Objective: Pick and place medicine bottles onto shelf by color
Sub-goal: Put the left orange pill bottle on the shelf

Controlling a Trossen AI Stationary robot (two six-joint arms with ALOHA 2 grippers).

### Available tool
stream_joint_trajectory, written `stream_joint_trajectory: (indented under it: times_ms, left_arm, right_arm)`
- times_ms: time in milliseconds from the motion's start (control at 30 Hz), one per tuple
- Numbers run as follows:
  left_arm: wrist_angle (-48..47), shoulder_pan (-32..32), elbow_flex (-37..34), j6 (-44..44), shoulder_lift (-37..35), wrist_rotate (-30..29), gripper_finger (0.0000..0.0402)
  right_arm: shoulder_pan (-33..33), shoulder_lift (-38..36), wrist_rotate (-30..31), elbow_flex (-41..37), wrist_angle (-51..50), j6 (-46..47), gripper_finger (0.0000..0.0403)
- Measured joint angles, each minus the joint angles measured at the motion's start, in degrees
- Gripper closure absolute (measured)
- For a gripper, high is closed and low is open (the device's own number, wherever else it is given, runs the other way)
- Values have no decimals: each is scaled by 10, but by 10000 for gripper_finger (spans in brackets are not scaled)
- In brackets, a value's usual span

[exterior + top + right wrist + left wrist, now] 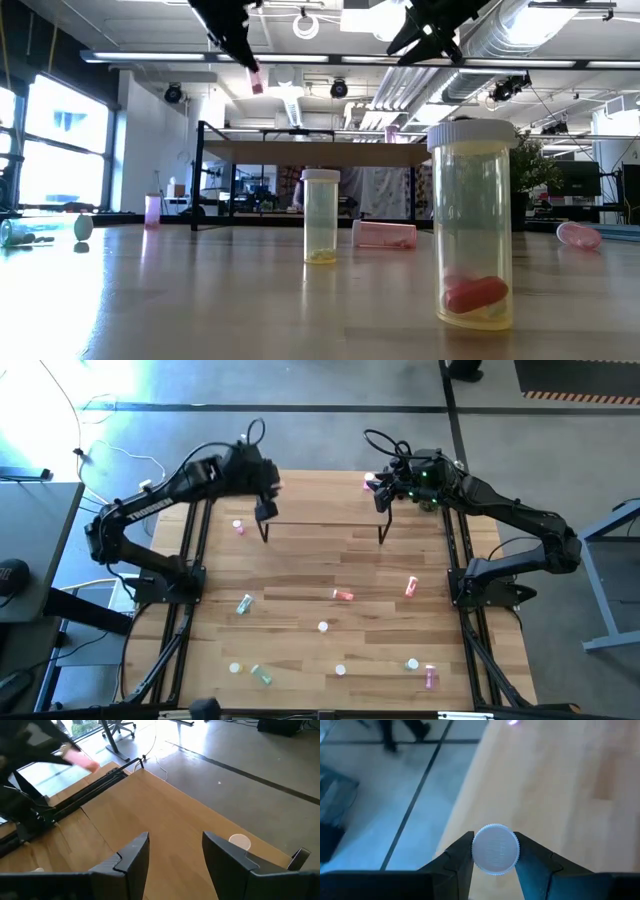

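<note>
Here we see the left gripper [493, 851] pinching a pink bottle [256, 81] by its ribbed white cap, held high at the upper left of the low view, above the shelf [320, 505]. At the upper right of the high view, the right gripper [175, 851] hangs with fingers spread and nothing between them over the shelf's right end. Other bottles, such as one holding a red capsule [472, 238], lie scattered across the table [300, 570] in the lower half.

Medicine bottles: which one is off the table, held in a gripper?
The pink bottle clamped by the left gripper above the shelf; the others rest on surfaces.
</note>
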Motion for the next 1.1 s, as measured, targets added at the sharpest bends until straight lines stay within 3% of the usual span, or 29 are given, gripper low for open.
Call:
stream_joint_trajectory:
  times_ms: [233, 533, 733, 833, 967, 1100]
  left_arm:
    - [-2, 70, 0, 12, 46, 42, 284]
    - [-6, 97, 4, 11, 94, 71, 284]
    - [-68, 112, 107, 2, 134, 77, 284]
    - [-117, 125, 155, -23, 158, 114, 284]
    - [-151, 135, 169, -44, 178, 155, 284]
    - [-175, 132, 168, -46, 196, 161, 284]
  right_arm:
    - [0, 0, 0, 0, -5, -6, 229]
    - [0, 0, 0, 0, -5, -6, 229]
    - [-2, 0, 0, 0, -4, -17, 229]
    - [-4, 0, 1, 0, -4, -17, 229]
    - [-4, 0, 1, 0, -4, -17, 229]
    - [-4, 0, 1, 0, -4, -17, 229]
